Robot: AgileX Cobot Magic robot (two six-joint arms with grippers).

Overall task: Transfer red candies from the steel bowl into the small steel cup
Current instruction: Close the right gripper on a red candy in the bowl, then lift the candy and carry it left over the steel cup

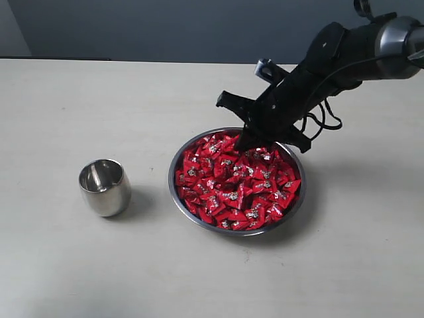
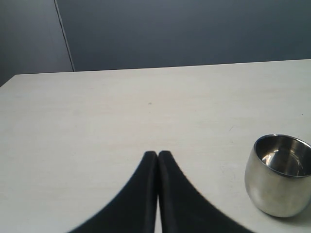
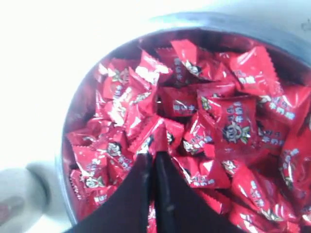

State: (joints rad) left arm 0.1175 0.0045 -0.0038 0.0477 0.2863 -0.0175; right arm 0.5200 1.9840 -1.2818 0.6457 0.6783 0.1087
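Exterior view — your right gripper (image 1: 244, 143) sits pressed together among the red candies (image 1: 235, 185) — the small steel cup (image 1: 104, 187) lies toward the table's (image 1: 66, 278) left edge.

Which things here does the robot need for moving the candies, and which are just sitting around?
For the job: red candies, steel bowl, small steel cup, right tool shut among the candies.

Just there: left tool, shut above the table; grey wall behind.

Left tool (image 2: 158, 154), right tool (image 3: 154, 148): closed.
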